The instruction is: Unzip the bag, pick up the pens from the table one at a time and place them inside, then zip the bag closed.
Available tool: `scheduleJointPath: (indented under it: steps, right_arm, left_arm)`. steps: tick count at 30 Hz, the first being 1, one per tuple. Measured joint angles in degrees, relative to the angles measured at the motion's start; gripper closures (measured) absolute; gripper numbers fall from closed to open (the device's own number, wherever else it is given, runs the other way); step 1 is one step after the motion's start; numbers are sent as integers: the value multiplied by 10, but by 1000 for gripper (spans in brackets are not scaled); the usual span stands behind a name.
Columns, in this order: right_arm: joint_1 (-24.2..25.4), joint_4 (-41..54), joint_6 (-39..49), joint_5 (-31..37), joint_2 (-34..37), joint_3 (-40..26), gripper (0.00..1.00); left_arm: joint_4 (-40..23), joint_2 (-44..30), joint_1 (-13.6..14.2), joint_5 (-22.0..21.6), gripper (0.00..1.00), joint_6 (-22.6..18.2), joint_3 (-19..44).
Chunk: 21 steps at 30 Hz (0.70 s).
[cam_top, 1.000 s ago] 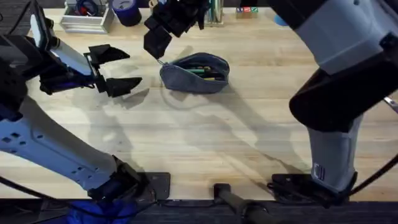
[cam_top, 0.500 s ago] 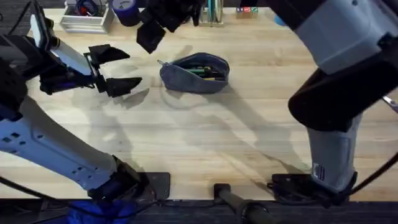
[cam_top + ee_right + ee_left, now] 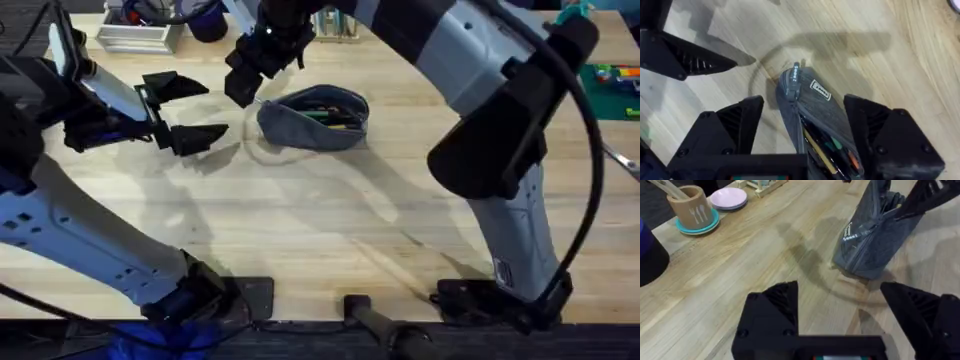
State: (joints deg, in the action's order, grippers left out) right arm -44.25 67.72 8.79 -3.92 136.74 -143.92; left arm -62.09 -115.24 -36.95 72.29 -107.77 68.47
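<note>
The blue-grey bag (image 3: 313,118) lies on the table (image 3: 330,220) at the back centre, its zipper open. Several pens (image 3: 325,113) show inside it, also clear in the right wrist view as pens (image 3: 826,150). My right gripper (image 3: 248,82) reaches across and hangs open just over the bag's left end, its fingers (image 3: 725,130) standing either side of the zipper pull (image 3: 794,80). My left gripper (image 3: 186,111) is open and holds nothing, a short way left of the bag (image 3: 875,240), whose zipper pull (image 3: 855,232) faces it.
A grey tray (image 3: 138,35) and a dark blue cup (image 3: 205,20) stand at the back left. A green mat (image 3: 615,85) lies at the right edge. The left wrist view shows a wooden cup (image 3: 690,207) and a pink plate (image 3: 729,199).
My right gripper lifted back from the bag's end, then came down again over the zipper pull, and the right arm dropped away from the camera. The left arm and the bag stayed put.
</note>
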Motion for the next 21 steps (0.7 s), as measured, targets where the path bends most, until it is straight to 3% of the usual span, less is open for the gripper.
scheduleJointPath:
  steps: [21]
  right_arm:
    - [0, -16, 0, -18, 24, 0, 53]
  left_arm:
    - [0, 0, 0, 0, 7, 0, 0]
